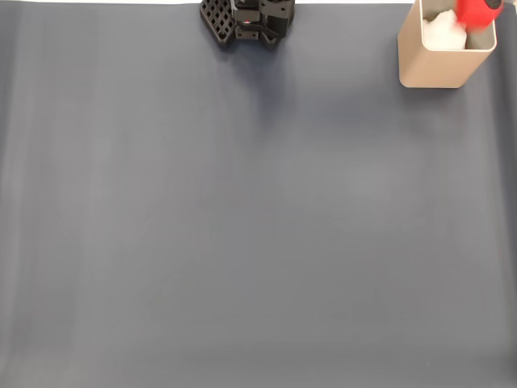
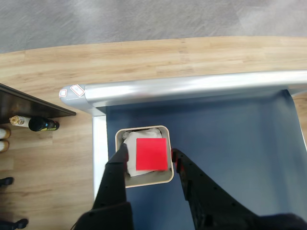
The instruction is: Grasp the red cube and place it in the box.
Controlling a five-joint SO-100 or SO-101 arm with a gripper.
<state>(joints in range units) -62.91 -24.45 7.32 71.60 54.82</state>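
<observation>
In the wrist view, find the gripper (image 2: 147,154) positioned directly above the box (image 2: 165,178). Its two black fingers (image 2: 116,167) stand apart, one on each side of the red cube (image 2: 151,154), with a gap visible between the cube and either finger. The cube sits over the box opening, above white crumpled material (image 2: 139,135) inside.

In the fixed view, locate the box (image 1: 432,69) at the top right corner of the grey mat (image 1: 242,226), with the cube (image 1: 477,11) blurred at its rim. Another black gripper sits at the top centre.
</observation>
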